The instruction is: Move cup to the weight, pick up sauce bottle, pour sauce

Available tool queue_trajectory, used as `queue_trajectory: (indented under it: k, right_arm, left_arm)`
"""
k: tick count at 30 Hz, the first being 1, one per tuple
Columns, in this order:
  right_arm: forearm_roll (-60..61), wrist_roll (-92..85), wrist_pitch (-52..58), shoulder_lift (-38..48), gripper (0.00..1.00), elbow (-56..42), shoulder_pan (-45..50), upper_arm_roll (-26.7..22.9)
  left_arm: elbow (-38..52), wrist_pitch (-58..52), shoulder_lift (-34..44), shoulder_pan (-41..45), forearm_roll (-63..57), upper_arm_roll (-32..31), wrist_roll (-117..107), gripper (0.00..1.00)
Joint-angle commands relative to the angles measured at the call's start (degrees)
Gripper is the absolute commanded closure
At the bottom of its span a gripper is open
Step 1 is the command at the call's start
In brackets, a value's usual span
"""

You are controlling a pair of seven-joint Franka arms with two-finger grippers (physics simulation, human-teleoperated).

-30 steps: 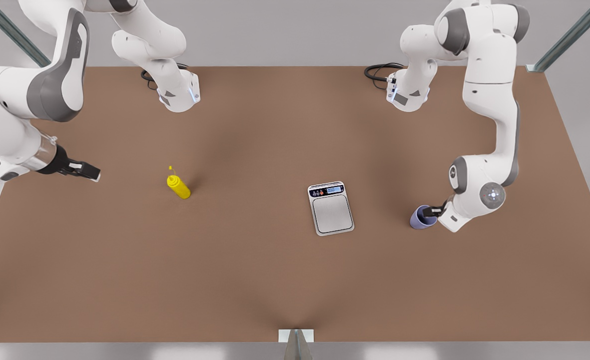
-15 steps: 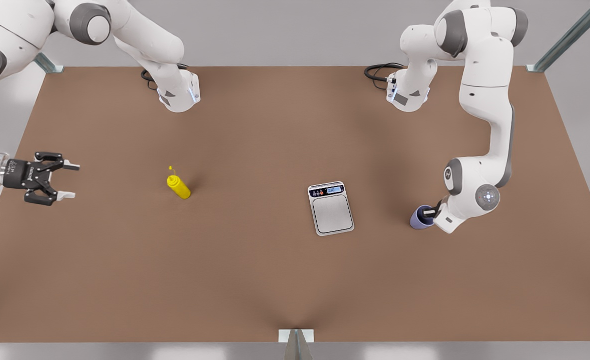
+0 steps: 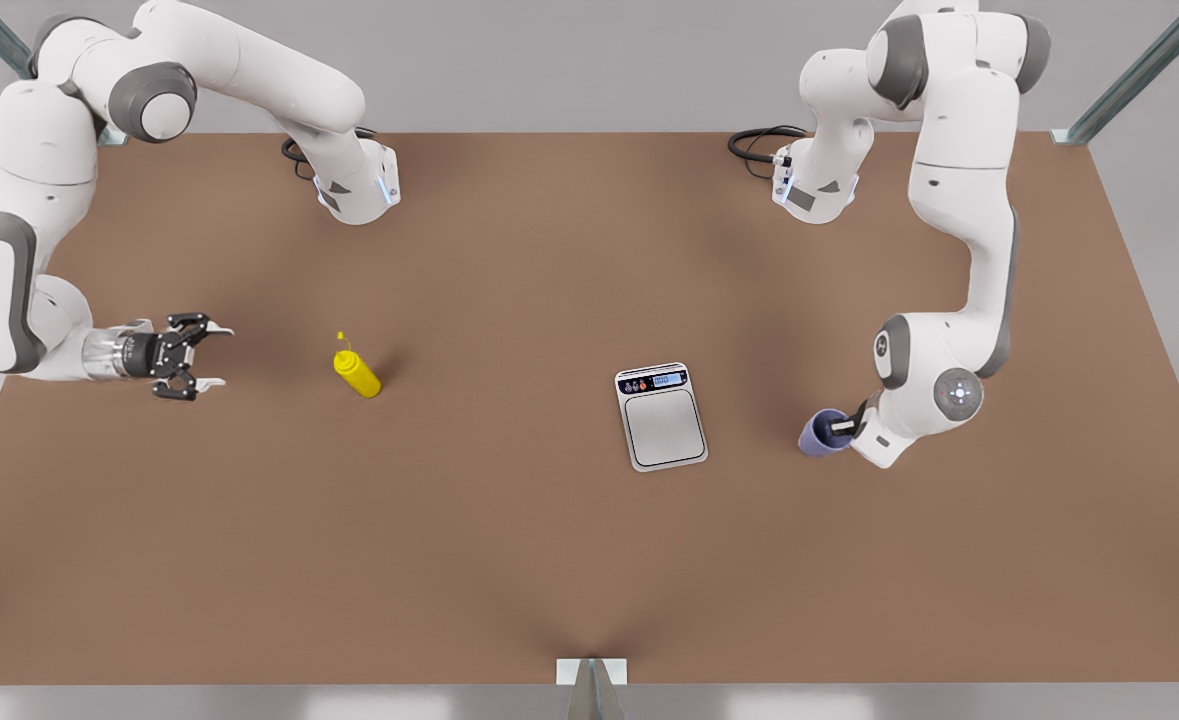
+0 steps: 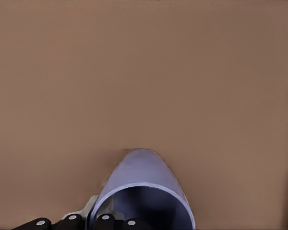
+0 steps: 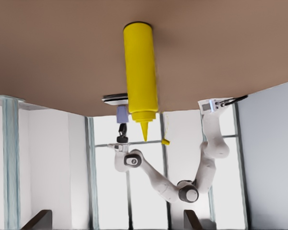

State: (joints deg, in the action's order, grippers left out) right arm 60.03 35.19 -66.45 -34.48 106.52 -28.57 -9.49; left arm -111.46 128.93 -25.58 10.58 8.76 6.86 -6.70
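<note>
The lavender-blue cup (image 3: 815, 434) stands to the front view's right of the weight (image 3: 661, 416), a flat silver scale. My left gripper (image 3: 842, 428) is shut on the cup's rim, and the cup's open mouth (image 4: 144, 191) sits close below the wrist camera. The yellow sauce bottle (image 3: 356, 370) stands upright on the table's left half, nozzle up. My right gripper (image 3: 217, 356) is open, low over the table and level with the bottle, a short way to its left. From that wrist the sauce bottle (image 5: 140, 72) is straight ahead, with the weight (image 5: 116, 98) and cup (image 5: 122, 114) far behind it.
The brown table (image 3: 509, 560) carries both arm bases (image 3: 354, 190) at the back, with black cables beside them. A metal bracket (image 3: 592, 672) sits at the front edge. Bare tabletop lies between cup and scale, and between gripper and bottle.
The left gripper has carried the cup a little toward the scale. The right arm has swung round and brought its open gripper closer to the bottle.
</note>
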Motion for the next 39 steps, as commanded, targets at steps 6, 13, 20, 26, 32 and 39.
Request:
queue_trajectory:
  k: [6,13,20,26,32,39]
  right_arm:
    - [1.67,-4.6,-3.15,-4.98,0.0,-0.78,0.62,0.35]
    - [0.88,-5.13,-3.16,-8.14,0.0,-8.08,0.44,2.11]
    - [-7.91,-4.95,-8.25,-7.97,0.0,-6.24,4.13,5.8]
    - [-9.58,-4.78,-11.68,-8.23,0.0,-3.07,3.52,10.9]
    - [-9.67,-4.69,-12.38,-8.76,0.0,-1.31,3.34,13.45]
    - [-9.84,-5.48,-14.14,-9.37,0.0,-0.08,3.25,15.73]
  left_arm:
    - [0.01,0.01,-0.52,0.06,0.2,-0.54,-0.42,0.74]
    - [3.62,-5.79,1.15,5.24,0.11,-0.54,-7.01,0.74]
    - [16.0,-16.16,-1.14,17.55,0.38,-0.62,-26.08,0.74]
    - [19.88,-14.93,-5.88,19.92,2.66,-3.0,-32.85,0.72]
    - [19.88,-13.88,-7.29,19.48,2.84,-3.0,-32.32,0.69]
    - [20.76,-15.02,-6.59,19.22,2.93,-3.0,-32.85,0.23]
